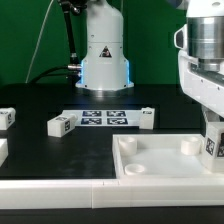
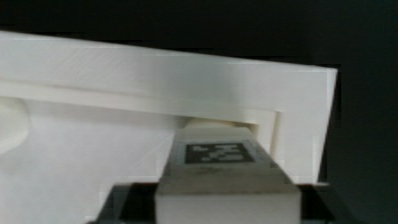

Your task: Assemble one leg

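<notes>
My gripper [image 1: 211, 138] is at the exterior view's right, shut on a white leg [image 1: 211, 146] with a black-and-white tag. It holds the leg upright over the right corner of the large white tray-like piece [image 1: 160, 163]. In the wrist view the leg [image 2: 217, 165] runs out from between my dark fingers [image 2: 128, 206] and its far end meets the tray piece's corner [image 2: 267, 100]. Whether it sits in a socket is hidden. Three more legs lie on the black table: one at the exterior view's far left [image 1: 7, 118], one left of centre [image 1: 62, 124], one right of centre [image 1: 147, 118].
The marker board [image 1: 105, 117] lies behind the tray piece, in front of the robot base [image 1: 104, 55]. Another white part [image 1: 2, 150] shows at the exterior view's left edge. A white strip [image 1: 60, 186] runs along the table's front.
</notes>
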`<action>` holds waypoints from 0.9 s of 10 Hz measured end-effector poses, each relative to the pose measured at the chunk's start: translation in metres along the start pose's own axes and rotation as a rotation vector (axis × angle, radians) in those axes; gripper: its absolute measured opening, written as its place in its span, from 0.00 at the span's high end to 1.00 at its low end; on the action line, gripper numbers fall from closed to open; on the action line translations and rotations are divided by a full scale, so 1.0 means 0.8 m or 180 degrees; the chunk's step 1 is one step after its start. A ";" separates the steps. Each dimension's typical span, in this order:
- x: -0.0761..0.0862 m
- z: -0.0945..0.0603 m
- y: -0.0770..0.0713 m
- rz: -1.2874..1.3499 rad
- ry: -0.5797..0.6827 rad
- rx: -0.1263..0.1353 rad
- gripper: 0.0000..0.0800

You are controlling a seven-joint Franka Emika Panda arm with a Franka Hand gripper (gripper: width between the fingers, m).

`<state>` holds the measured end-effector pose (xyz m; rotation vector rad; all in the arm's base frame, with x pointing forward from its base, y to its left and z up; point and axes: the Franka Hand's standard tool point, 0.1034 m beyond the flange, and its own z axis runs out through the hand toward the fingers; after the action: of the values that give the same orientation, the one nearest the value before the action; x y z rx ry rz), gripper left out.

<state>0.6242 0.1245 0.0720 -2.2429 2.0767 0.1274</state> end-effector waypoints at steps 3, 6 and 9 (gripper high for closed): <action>-0.001 -0.001 0.001 -0.0250 -0.0021 -0.0052 0.27; -0.001 -0.001 0.001 -0.0999 -0.0033 -0.0102 0.19; -0.001 -0.002 0.000 -0.2134 -0.0039 -0.0097 0.19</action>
<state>0.6238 0.1247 0.0739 -2.7943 1.2171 0.1232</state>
